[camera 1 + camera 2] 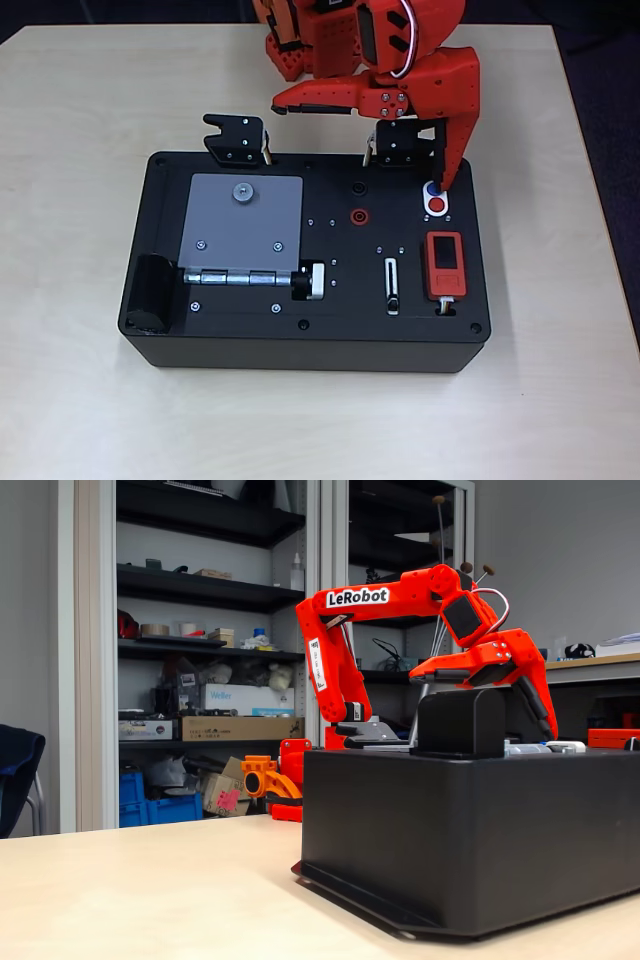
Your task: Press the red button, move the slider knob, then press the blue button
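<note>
Seen in the overhead view: jaws (362, 145) spread wide, gripping nothing, one fingertip (444, 183) down at the blue button (432, 190), partly covering it, contact not certain; red button (438, 206) just beside the blue, on the side nearer the picture's bottom edge, both in one white oval near the right back corner of the black box (300, 345) on the worktop (80, 400). Judged next, a short shift of that fingertip toward the picture's bottom onto the red; slider knob (393, 301) further the same way and slightly left, low in a slot running top to bottom.
</note>
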{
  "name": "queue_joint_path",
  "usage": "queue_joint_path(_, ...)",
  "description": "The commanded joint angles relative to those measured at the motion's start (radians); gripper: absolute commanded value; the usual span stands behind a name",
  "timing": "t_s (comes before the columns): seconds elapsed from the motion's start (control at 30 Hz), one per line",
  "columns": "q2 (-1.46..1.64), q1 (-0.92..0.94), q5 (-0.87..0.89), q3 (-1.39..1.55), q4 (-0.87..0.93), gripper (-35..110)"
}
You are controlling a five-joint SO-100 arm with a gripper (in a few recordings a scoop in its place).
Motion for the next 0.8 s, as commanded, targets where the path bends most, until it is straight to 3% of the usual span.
queue_joint_path(0.0,0.034,-0.008,0.012,0.012,-0.002,102)
queue_joint_path(0.77,0.071,-0.014,0.017,0.084,-0.034,102)
